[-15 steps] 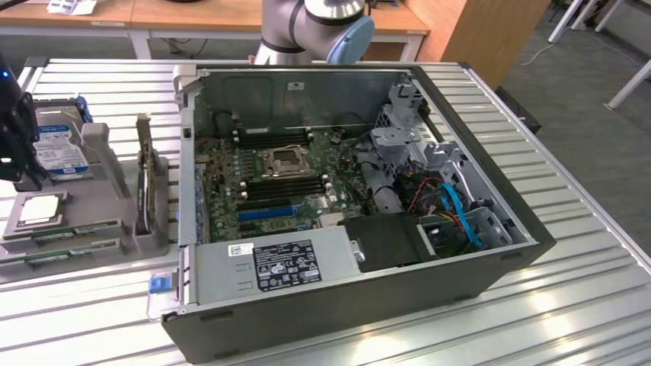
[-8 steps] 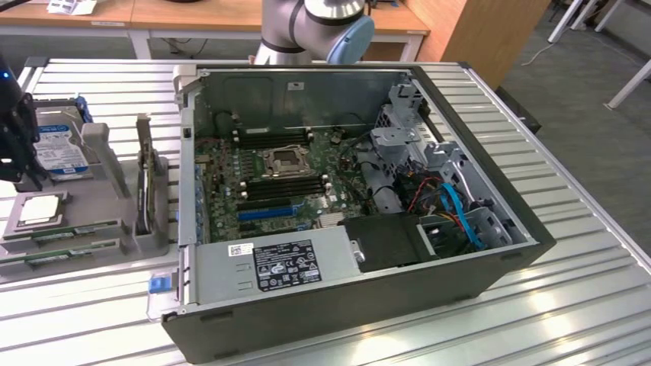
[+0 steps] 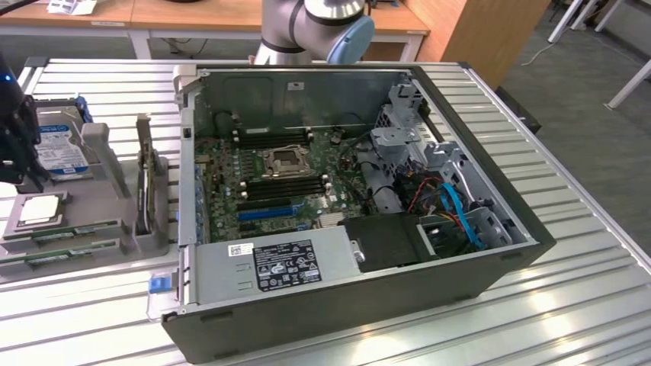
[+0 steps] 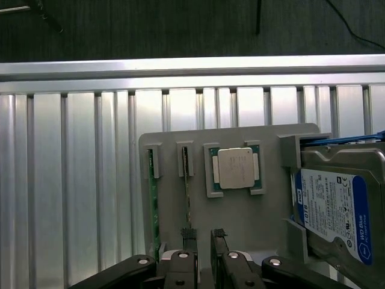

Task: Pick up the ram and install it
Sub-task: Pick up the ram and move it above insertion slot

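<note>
The gripper (image 4: 203, 233) hangs over the grey tray (image 4: 240, 217), its fingers a narrow gap apart with nothing between them. One fingertip sits at the end of the ram (image 4: 187, 192), which stands on edge in its slot beside a second stick (image 4: 152, 205). Beyond lie the silver processor (image 4: 234, 168) and then the ribbed surface (image 4: 78, 180).

Ribbed metal table (image 3: 585, 305), open computer case (image 3: 356, 309), grey parts tray (image 4: 240, 223)
</note>
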`<state>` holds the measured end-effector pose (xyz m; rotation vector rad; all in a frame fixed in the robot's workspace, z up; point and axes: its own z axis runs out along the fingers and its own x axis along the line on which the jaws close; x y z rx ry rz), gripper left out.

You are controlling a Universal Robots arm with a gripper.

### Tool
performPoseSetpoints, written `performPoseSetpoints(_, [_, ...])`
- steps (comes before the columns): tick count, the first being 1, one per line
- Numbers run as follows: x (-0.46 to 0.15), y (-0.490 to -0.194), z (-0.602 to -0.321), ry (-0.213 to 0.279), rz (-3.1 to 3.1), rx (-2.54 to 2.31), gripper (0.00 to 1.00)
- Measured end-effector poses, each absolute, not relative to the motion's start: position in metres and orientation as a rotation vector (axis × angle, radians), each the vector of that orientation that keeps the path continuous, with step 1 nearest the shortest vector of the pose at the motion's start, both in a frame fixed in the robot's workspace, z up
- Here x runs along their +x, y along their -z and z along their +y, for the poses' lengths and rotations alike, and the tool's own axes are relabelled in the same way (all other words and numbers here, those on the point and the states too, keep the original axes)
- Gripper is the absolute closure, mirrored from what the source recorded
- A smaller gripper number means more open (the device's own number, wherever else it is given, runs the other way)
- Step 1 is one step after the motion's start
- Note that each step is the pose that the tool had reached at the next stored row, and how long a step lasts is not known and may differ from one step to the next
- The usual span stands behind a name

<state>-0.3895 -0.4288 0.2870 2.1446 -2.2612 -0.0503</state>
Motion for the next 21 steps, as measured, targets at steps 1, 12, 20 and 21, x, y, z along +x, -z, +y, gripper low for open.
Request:
performPoseSetpoints(1, [-0.3896,-0.2862,-0.4288,0.050,-2.261,2.145,0.76])
performPoseSetpoints(12, [-0.3896,-0.2794,-0.4288,0.050,-2.261,2.145,0.76])
performPoseSetpoints(20, [-0.3896,-0.2772,-0.4288,0.050,-2.261,2.144,0.76])
performPoseSetpoints(21, [-0.3896,-0.2771,-0.4288,0.050,-2.261,2.145,0.76])
